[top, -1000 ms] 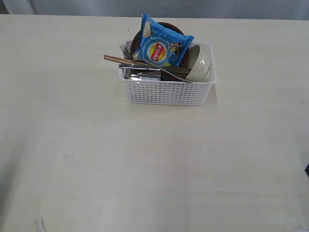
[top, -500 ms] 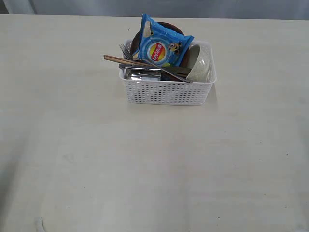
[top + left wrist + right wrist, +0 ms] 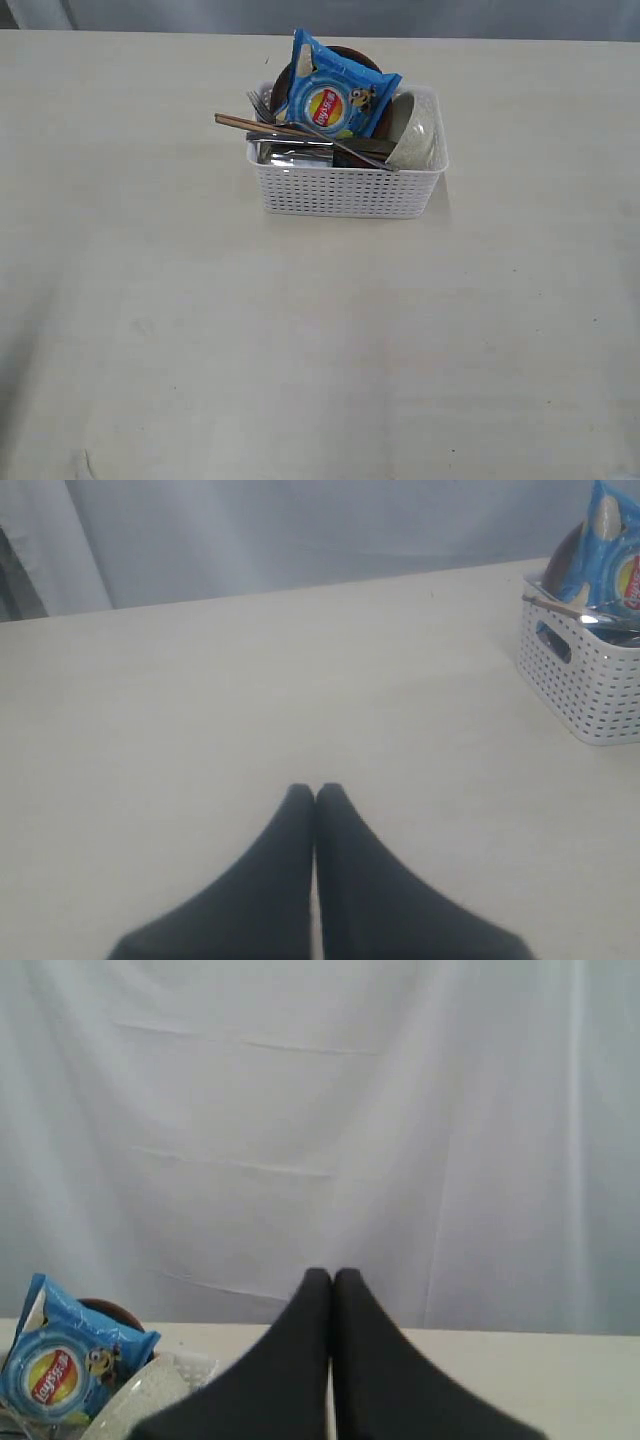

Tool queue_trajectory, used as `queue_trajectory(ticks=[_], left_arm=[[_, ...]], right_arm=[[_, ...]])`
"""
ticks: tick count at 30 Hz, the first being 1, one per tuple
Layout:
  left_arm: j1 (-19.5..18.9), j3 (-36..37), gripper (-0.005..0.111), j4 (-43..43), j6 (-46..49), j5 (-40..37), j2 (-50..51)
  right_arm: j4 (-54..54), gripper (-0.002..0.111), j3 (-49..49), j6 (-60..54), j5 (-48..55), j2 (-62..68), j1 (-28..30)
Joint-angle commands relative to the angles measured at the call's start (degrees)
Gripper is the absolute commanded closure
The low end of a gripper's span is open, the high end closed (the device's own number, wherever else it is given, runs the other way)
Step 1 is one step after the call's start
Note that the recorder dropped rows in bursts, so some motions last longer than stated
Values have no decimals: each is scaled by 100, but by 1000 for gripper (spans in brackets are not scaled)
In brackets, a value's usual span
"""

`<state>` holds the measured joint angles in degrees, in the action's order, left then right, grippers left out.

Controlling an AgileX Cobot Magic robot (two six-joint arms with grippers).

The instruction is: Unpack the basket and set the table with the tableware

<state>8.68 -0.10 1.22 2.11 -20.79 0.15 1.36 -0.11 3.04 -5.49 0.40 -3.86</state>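
The white basket [image 3: 345, 185] stands at the back middle of the table [image 3: 300, 340]. In it lie brown chopsticks [image 3: 262, 126], a steel fork [image 3: 262, 104] and a shiny steel cup [image 3: 288, 155]. A cream bowl [image 3: 418, 135] leans at its right end and a brown plate [image 3: 352, 53] stands behind a blue chip bag [image 3: 335, 100]. Neither gripper shows in the exterior view. My left gripper [image 3: 316, 790] is shut and empty over bare table, well apart from the basket [image 3: 585, 685]. My right gripper [image 3: 332, 1275] is shut and empty, raised, with the chip bag [image 3: 60, 1370] and bowl [image 3: 140, 1400] off to one side.
A pale curtain [image 3: 330, 1110] hangs behind the table's far edge. Bare tabletop stretches in front of the basket and to both sides of it.
A small dark part at the right edge of the exterior view has gone out of view. The basket and what it holds have not moved.
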Motion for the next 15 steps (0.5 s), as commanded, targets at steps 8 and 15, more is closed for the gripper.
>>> queue_trajectory(ticks=[8,15], left_arm=[[-8,10,107,26,-20,18,-15],[-8,10,107,26,-20,18,-15]], right_arm=[[17,109,-522,76,462,-40,-25],[17,109,-1189,65,918,252,-25]])
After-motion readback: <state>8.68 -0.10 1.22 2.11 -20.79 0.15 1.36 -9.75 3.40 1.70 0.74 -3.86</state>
